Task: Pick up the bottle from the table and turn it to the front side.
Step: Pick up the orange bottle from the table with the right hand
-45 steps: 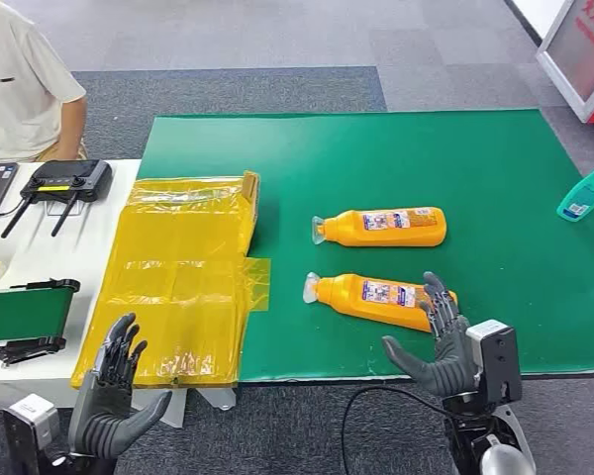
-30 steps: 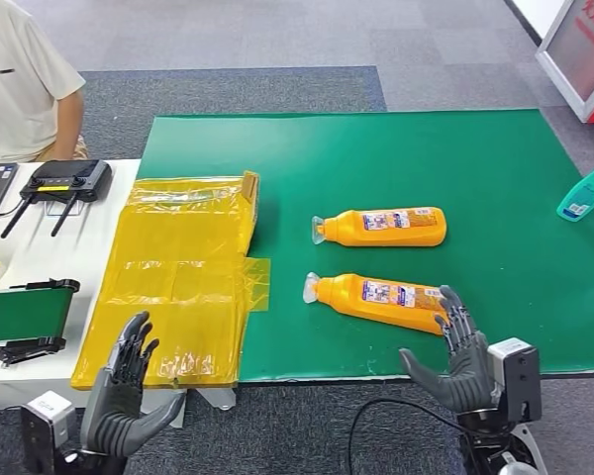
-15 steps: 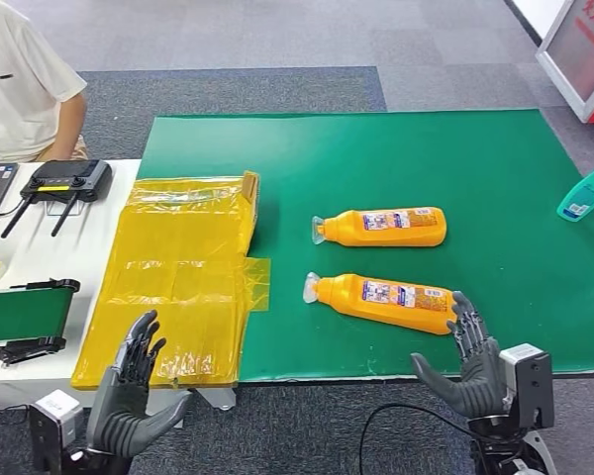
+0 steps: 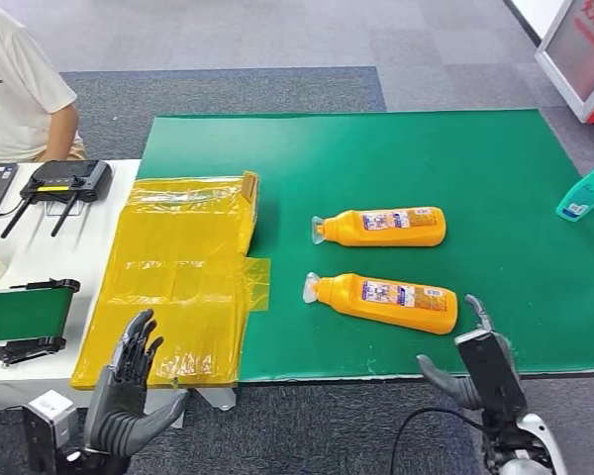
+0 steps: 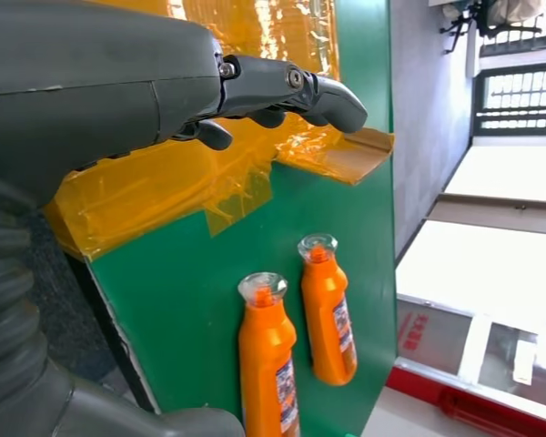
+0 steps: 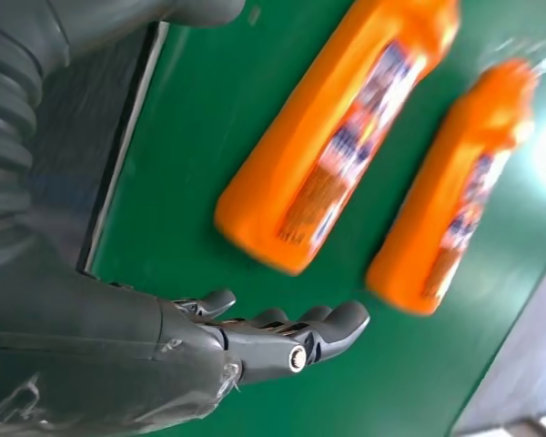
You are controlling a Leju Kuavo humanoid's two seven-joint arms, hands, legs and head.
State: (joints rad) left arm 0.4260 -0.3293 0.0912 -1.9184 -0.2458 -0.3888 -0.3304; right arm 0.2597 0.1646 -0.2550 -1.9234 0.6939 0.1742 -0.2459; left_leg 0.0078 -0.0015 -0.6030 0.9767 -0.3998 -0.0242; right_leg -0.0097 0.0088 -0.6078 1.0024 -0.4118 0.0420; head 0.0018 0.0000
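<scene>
Two orange bottles lie on their sides on the green mat (image 4: pixel 429 158), caps pointing left. The nearer bottle (image 4: pixel 383 301) (image 5: pixel 267 364) (image 6: pixel 338 137) lies by the mat's front edge; the farther bottle (image 4: pixel 381 227) (image 5: pixel 327 309) (image 6: pixel 456 191) is behind it. My right hand (image 4: pixel 473 371) (image 6: pixel 257 341) hovers open at the front edge, just right of the nearer bottle's base and apart from it. My left hand (image 4: pixel 126 391) (image 5: pixel 208 82) is open, fingers spread, below the front of the yellow plastic sheet (image 4: pixel 178 272).
A teal bottle (image 4: pixel 584 193) lies at the mat's right edge. On the white table to the left sit a black controller (image 4: pixel 62 181), a laptop corner and a small green belt unit (image 4: pixel 25 309). A person in a white shirt (image 4: pixel 18 79) sits at the back left.
My right hand has drawn back and to the right, off the nearer bottle's base toward the mat's front edge. My left hand shifted slightly right. Both bottles stayed put.
</scene>
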